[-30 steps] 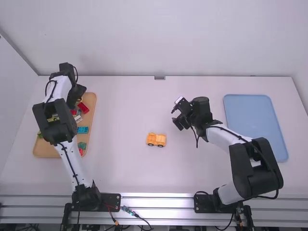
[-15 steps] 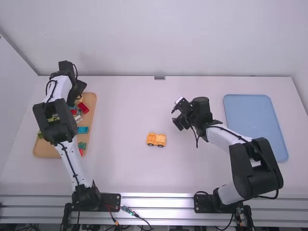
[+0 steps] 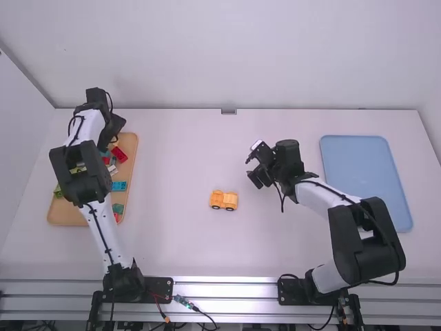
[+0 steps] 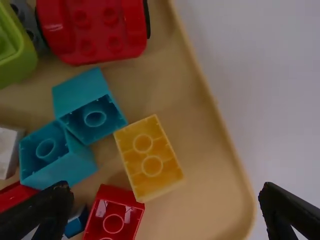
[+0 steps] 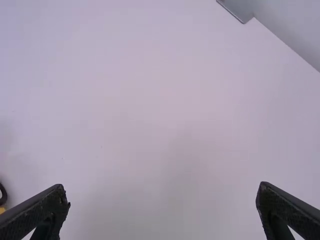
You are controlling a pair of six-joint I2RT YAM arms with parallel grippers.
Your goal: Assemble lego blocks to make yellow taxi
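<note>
At the far end of the wooden tray is my left gripper, mostly hidden by its own arm. In the left wrist view the gripper is open above a yellow block, which lies with its hollow underside up, against a teal block and close to a red block. An orange-yellow toy vehicle base with dark wheels stands mid-table. To its right and farther back is my right gripper, above the table; in the right wrist view the gripper is open and holds nothing.
Around the yellow block in the tray are a red wheeled piece, a lime green block, a second teal block and a white block. A blue tray lies at the table's right.
The left arm has shifted slightly farther back over the wooden tray. The right arm and the toy vehicle base have stayed still.
</note>
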